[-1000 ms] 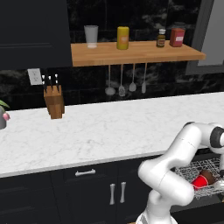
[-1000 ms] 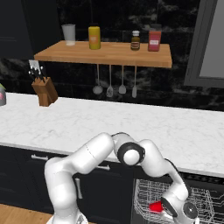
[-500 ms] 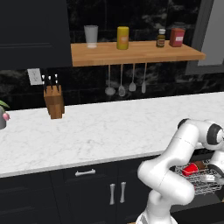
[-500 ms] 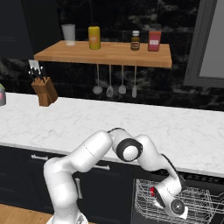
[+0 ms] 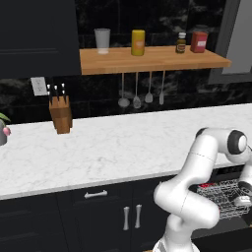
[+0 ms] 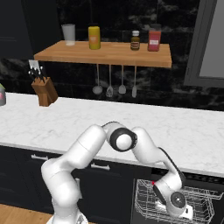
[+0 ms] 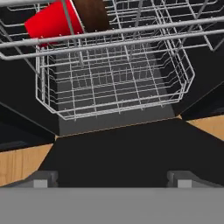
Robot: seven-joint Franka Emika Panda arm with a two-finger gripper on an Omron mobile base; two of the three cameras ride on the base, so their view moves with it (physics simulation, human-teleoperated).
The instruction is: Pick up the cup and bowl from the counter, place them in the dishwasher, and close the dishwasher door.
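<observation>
**Cup and bowl in the rack; door not yet shut**

Cup [image 7: 51, 21]: bright red, tapered, lying on its side in the far left part of the wire rack [image 7: 113, 74], seen in the hand view. Bowl [image 7: 91, 13]: dark brown, just beside the cup on its right, apparently touching it. Both sit inside the dishwasher [image 6: 175, 199], whose rack is pulled out below the counter [image 5: 113, 147].

Gripper [image 7: 111, 177]: released, jaws standing wide apart, nothing between them. It hangs in front of the rack, at about the upper rack's height, looking back over the dark flat dishwasher door [image 7: 122, 144], which appears to lie folded down below the rack.

Handling, judged: cup looks like light, stiff plastic with smooth walls, likely slippery; best taken across the body, if at all. The bowl looks rigid and light; take it at the rim. Neither seems to need further handling. The door is a stiff hinged panel, probably heavier than the dishes. It offers no visible handle here; a push from under its near edge seems the sensible contact. The extended rack may need pushing in first.

Surroundings: wooden shelf [image 5: 147, 59] with jars, hanging utensils [image 5: 140, 93], knife block [image 5: 60, 113] on the counter at far left.

Writing: none legible; shelf labels too small to read.
</observation>
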